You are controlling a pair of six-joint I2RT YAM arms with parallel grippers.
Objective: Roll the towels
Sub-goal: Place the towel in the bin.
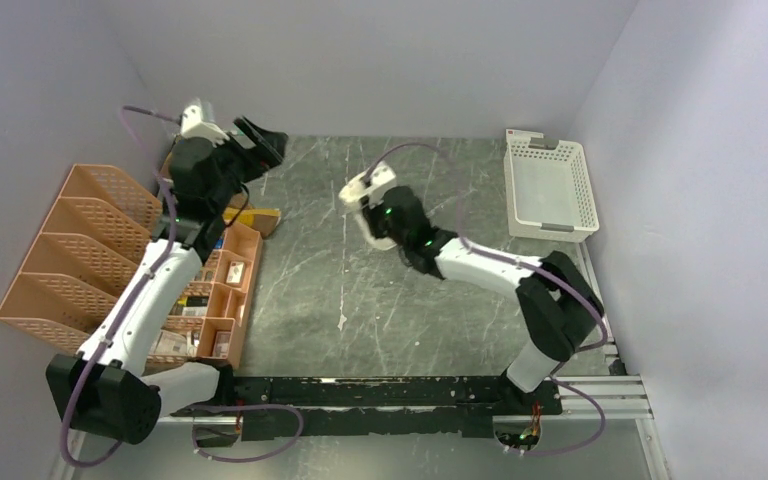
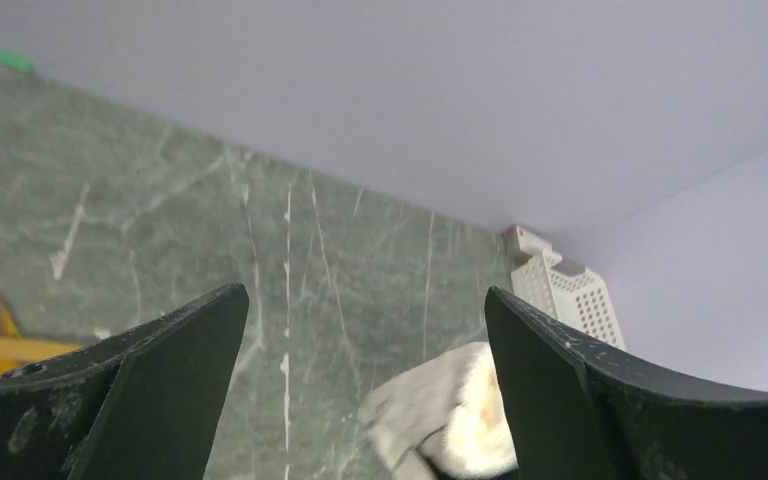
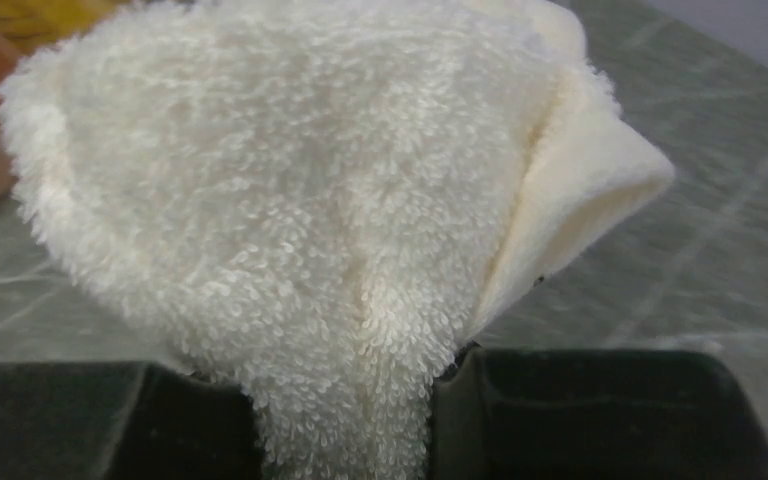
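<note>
1. Between the fingers of your right pincer [image 3: 345,410] sits a gathered fold of the cream towel [image 3: 290,200]. The jaws are closed to a narrow gap on that cloth, and the rest bunches out ahead of them, over the middle of the table [image 1: 310,290]. Whether it touches the surface you cannot tell.
2. Your left pincer [image 2: 363,300] stands wide apart with nothing in it, at the far left. Its camera shows the cream bundle lower down and to the right, well apart from it.
3. Expect the terry to be light, soft and floppy. It will likely sag and unfold rather than hold a shape.
4. An edge or corner, pinched through all layers, looks a better hold than the puffy middle.
5. What seems to be the brown-and-yellow towel [image 1: 260,216] lies beside the wooden organiser [image 1: 222,300], too small to be sure.
</note>
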